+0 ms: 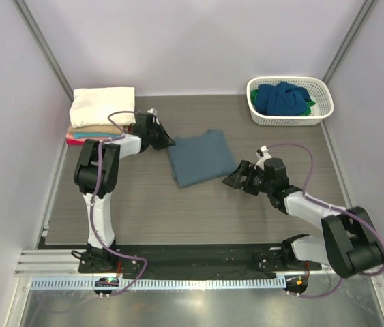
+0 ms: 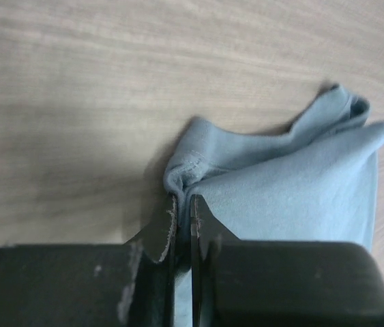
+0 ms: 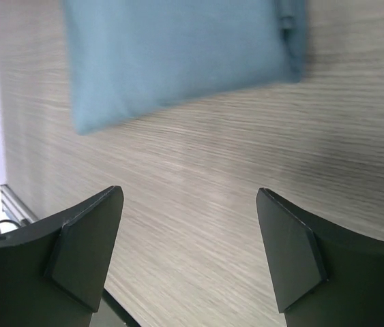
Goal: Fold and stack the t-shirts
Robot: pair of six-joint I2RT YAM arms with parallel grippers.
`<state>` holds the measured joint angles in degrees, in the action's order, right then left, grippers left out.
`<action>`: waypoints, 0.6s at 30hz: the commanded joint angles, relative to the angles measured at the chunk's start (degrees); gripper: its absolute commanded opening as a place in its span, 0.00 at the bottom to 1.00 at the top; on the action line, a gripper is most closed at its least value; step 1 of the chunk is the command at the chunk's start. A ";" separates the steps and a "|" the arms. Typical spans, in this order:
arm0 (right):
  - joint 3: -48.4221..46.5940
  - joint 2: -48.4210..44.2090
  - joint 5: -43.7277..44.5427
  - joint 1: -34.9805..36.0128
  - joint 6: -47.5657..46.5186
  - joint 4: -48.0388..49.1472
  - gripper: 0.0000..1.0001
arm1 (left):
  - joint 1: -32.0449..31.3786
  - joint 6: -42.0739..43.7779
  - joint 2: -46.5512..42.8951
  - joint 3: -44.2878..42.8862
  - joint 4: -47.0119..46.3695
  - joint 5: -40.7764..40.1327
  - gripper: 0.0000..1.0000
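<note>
A slate grey-blue t-shirt point(image 1: 201, 158), folded into a rough rectangle, lies in the middle of the table. My left gripper point(image 1: 166, 141) is shut on its left edge; in the left wrist view the cloth point(image 2: 294, 184) is pinched between the jaws of the left gripper point(image 2: 183, 204). My right gripper point(image 1: 237, 178) is open and empty just right of the shirt; the right wrist view shows the shirt point(image 3: 178, 58) ahead of the right gripper point(image 3: 190, 204), over bare table. A stack of folded shirts, cream point(image 1: 102, 105) on top of tan, teal and red, sits at the back left.
A white lattice basket point(image 1: 289, 100) at the back right holds crumpled dark blue point(image 1: 282, 97) and green point(image 1: 309, 104) shirts. White walls close in the table on the left, back and right.
</note>
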<state>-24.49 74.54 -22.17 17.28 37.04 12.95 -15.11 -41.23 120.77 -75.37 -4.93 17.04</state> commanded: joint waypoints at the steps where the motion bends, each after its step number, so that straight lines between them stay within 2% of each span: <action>1: 3.73 -7.03 0.56 -0.05 1.46 10.77 0.85 | -0.09 4.13 -7.19 -2.57 7.89 0.37 0.00; 7: 5.24 -8.45 -0.59 -0.23 1.81 13.41 0.85 | 0.00 11.60 -12.31 -12.23 23.70 -4.54 0.00; 18: 7.09 -8.19 -4.63 -2.25 2.78 17.72 0.86 | 3.51 18.73 -16.53 -28.68 38.58 -7.01 0.00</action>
<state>-17.56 66.76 -25.23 15.68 39.44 25.58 -13.17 -26.11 108.31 -99.96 27.92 11.51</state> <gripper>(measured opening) 0.854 0.045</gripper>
